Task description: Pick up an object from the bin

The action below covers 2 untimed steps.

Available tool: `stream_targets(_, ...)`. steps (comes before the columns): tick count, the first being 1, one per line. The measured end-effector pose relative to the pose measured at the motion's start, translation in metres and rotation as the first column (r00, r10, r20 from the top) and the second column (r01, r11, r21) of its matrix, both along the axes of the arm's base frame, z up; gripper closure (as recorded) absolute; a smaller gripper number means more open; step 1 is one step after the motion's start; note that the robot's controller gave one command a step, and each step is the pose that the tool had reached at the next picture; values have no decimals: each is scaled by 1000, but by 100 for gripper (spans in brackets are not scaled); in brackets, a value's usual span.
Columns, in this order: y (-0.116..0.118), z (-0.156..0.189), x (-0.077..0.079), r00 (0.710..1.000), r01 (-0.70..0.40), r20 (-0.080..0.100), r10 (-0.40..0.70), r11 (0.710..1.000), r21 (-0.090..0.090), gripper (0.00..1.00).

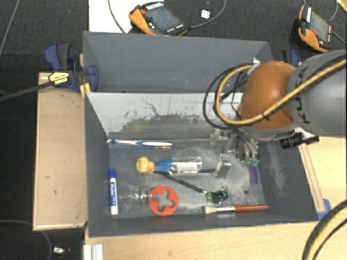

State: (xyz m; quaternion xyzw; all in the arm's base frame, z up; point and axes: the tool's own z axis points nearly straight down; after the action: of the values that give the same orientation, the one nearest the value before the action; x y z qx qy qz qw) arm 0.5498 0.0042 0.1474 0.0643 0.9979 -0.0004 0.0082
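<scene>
the arm (pixel 320 96) comes in from the right and its gripper (pixel 224 162) hangs low in the right half of the grey bin (pixel 179 64). i cannot tell how far open the gripper is, or if it has hold of anything. just left of it lies a clear tube (pixel 187 167), and just right of it a small purple thing (pixel 253 174). a little green thing (pixel 218 196) and a brush (pixel 237 208) with a red handle lie on the near side. i think it is choosing its spot, and nothing looks lifted yet. next it must come straight down on one thing and squeeze. there are dark letters on the arm and a label on the blue pen (pixel 113 191), but i cannot read them.
</scene>
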Motion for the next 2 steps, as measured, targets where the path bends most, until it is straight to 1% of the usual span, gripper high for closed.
stream_targets(1, 56, -48, 1, 865, -502, -15, 502, 865, 5, 0)
stream_targets(2, 46, -76, 10, 996, -86, -4, 86, 996, -2, 0)
